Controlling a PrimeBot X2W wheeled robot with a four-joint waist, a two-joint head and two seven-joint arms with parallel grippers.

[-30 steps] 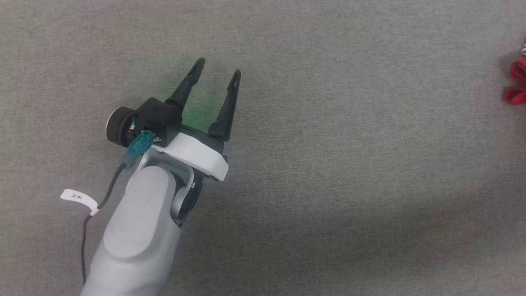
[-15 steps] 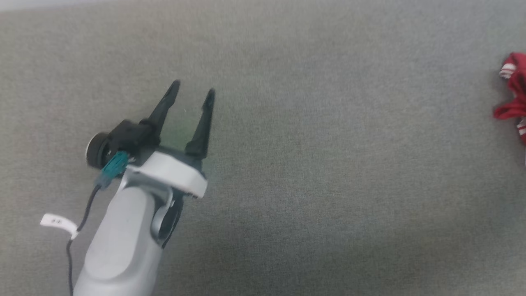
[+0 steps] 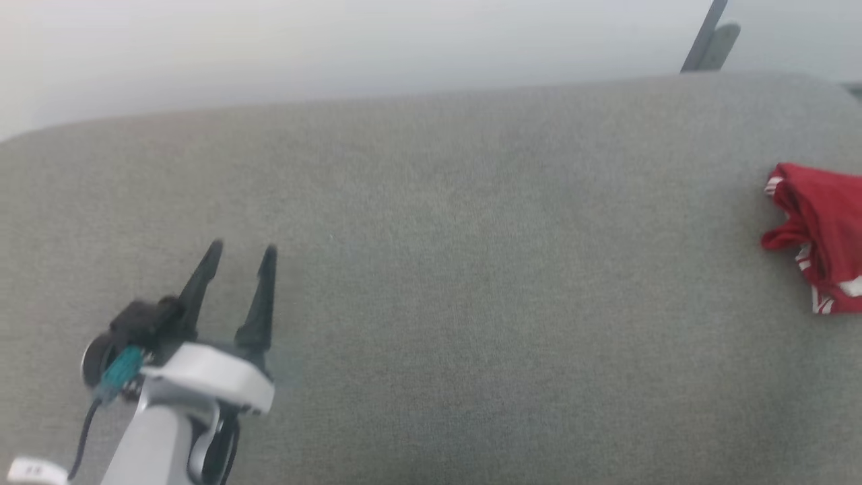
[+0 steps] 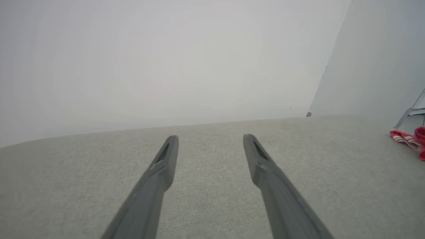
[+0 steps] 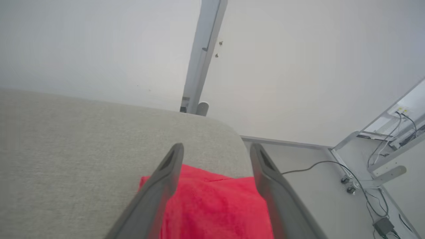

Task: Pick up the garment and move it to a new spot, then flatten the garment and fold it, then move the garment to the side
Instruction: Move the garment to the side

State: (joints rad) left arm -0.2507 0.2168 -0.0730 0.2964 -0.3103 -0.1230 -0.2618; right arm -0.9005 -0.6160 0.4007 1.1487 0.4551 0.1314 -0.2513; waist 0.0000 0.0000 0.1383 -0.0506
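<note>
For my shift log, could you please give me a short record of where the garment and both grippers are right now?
surface: grey fabric, rounded far corners
garment: red with white stripe trim, bunched, lying near the surface's right corner
left gripper: open, empty, over bare fabric, well apart from the garment
right gripper: open, fingers spread over the garment; contact cannot be told
cable: on the floor beyond the corner
</note>
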